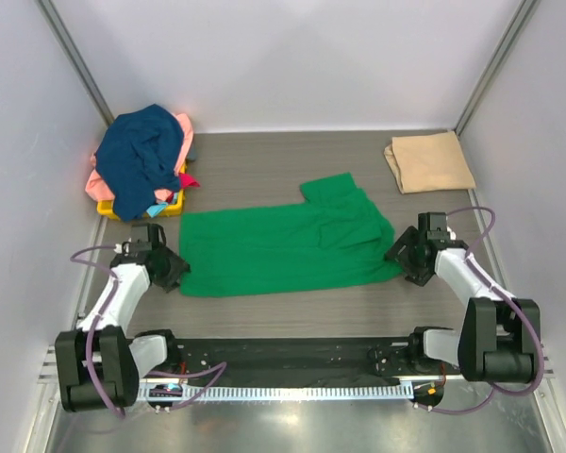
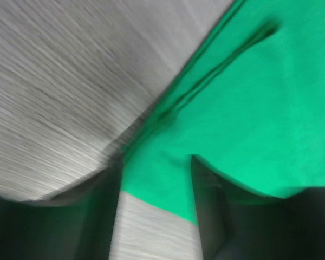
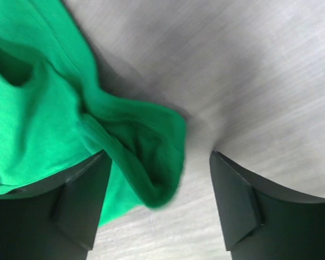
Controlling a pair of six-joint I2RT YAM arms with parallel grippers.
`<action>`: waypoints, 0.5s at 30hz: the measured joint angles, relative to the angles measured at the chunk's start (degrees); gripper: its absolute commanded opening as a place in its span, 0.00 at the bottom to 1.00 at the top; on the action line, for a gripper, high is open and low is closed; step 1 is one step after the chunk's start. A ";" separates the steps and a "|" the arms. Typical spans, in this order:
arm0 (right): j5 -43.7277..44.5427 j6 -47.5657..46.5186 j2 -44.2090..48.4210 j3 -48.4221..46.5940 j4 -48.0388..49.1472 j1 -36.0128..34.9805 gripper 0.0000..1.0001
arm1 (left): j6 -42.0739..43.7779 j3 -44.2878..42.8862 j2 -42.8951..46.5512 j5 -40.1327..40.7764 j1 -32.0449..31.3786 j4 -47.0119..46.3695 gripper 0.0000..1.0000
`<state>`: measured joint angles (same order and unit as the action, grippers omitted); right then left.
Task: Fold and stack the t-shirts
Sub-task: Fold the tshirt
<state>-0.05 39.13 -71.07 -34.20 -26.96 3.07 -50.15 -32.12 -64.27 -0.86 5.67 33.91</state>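
Note:
A bright green t-shirt (image 1: 283, 245) lies spread flat across the middle of the table, one sleeve pointing to the far side. My left gripper (image 1: 174, 269) is open at the shirt's left edge. In the left wrist view its fingers (image 2: 211, 206) straddle a green corner (image 2: 151, 173) on the table. My right gripper (image 1: 403, 253) is open at the shirt's right edge. In the right wrist view a bunched green fold (image 3: 146, 157) lies between its fingers (image 3: 84, 200), and the jaws stand wide apart. A tan t-shirt (image 1: 429, 160) lies folded at the far right.
A heap of unfolded shirts (image 1: 141, 165), navy on top with salmon and red showing beneath, sits in a yellow bin at the far left corner. White walls enclose the table on three sides. A black rail (image 1: 292, 354) runs along the near edge between the arm bases.

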 measured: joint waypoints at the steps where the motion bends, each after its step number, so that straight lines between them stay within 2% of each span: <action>1: 0.07 0.11 1.40 0.74 -0.57 0.09 0.82 | -0.35 0.00 1.51 -0.09 0.09 0.00 0.64; 2: 0.13 0.26 2.60 1.22 -1.22 0.15 0.82 | -0.42 0.00 2.62 -0.33 0.11 0.04 0.69; 4: 0.02 0.24 5.33 1.44 -2.75 0.17 0.82 | -0.55 -0.02 4.37 -0.96 0.09 0.20 0.72; 9: -1.70 -1.05 11.74 -2.03 -5.27 0.07 0.83 | 2.25 -6.23 5.53 -3.48 0.11 4.76 0.72; 12: -2.95 -3.39 8.83 -9.99 -5.92 -0.76 0.83 | 7.19 -15.08 5.22 -4.83 0.11 7.67 0.72; 15: -4.24 -6.49 -0.33 -21.55 -4.24 -2.25 0.83 | 12.37 -21.31 5.35 -4.74 0.11 9.64 0.73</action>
<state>-4.29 32.64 -71.40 -55.75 -31.20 0.82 -37.78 -53.43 -58.92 -5.61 5.78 43.55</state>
